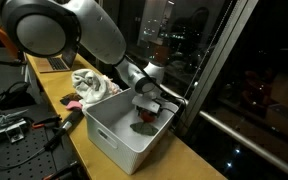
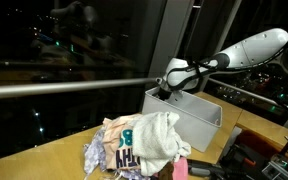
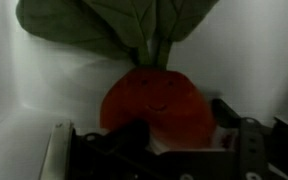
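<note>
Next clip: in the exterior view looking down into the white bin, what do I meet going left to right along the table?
From the left: tangle of wires → black-and-red tool → pile of cloths → white bin. The pincer and the plush radish overlap the bin, so they are left out.

Both exterior views near, sharing white bin (image 1: 114, 137), wrist view close, looking inside

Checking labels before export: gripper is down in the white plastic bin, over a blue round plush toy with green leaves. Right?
Not blue: the wrist view shows the round plush toy is red, with green leaves. The rest stands: the gripper is down in the white plastic bin.
</note>
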